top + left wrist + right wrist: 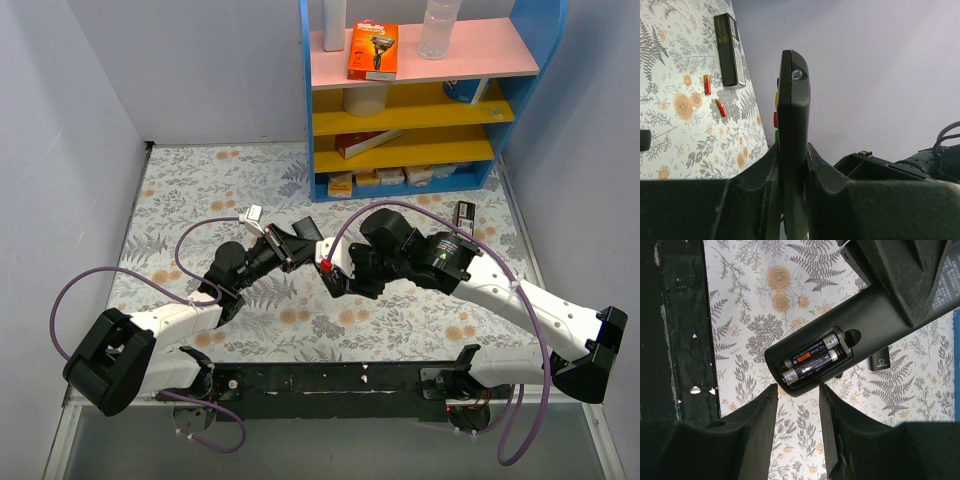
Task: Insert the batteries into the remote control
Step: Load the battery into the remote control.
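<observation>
My left gripper (pixel 792 147) is shut on the long black remote control (pixel 792 100) and holds it edge-on above the table, its yellow, red and green buttons on the left side. In the right wrist view the remote's back (pixel 850 325) faces me with the compartment open, and two dark batteries (pixel 812 360) lie side by side in it. My right gripper (pixel 797 395) is open and empty just below that end of the remote. Two red batteries (pixel 707 84) (pixel 721 107) lie on the floral cloth. In the top view both grippers (pixel 283 250) (pixel 333 275) meet mid-table around the remote (pixel 303 236).
A black box with white labels lies on the cloth, also in the top view (pixel 465 215). A small black cover piece (pixel 879 360) lies beside the held remote. A blue shelf (pixel 420 150) with boxes and bottles stands at the back.
</observation>
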### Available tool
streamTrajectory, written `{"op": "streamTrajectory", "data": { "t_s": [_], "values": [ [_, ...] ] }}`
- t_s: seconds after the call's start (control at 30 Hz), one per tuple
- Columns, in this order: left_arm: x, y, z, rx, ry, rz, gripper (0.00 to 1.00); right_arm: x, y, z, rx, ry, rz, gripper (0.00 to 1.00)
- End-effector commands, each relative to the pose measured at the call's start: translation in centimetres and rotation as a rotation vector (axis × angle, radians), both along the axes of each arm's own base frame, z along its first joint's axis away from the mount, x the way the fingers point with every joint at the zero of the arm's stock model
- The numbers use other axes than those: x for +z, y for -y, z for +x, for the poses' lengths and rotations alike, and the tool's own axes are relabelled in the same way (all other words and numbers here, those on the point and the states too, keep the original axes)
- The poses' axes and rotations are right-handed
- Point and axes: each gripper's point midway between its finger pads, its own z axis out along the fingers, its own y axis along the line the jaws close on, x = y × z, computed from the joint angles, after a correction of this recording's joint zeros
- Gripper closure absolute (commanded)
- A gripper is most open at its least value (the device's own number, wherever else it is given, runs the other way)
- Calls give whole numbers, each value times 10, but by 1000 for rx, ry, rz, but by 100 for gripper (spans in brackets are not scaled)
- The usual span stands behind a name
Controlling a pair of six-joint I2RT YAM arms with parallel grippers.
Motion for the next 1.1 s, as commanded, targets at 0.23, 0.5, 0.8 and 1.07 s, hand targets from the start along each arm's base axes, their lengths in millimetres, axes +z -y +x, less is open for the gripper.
{"op": "streamTrajectory", "data": {
  "t_s": [0.23, 0.5, 0.8, 1.07],
  "values": [
    [32, 1, -6, -23, -4, -93, 100, 25, -16, -3, 26, 6, 107, 56],
    [33, 1, -6, -27, 0, -95, 100, 21, -16, 0, 9, 10, 101, 65],
    [37, 1, -6, -29, 6, -101, 100, 11, -16, 5, -15, 14, 89, 77],
    [43, 2, -7, -37, 18, -109, 100, -4, -13, 14, -44, 52, 62, 84]
  ]
}}
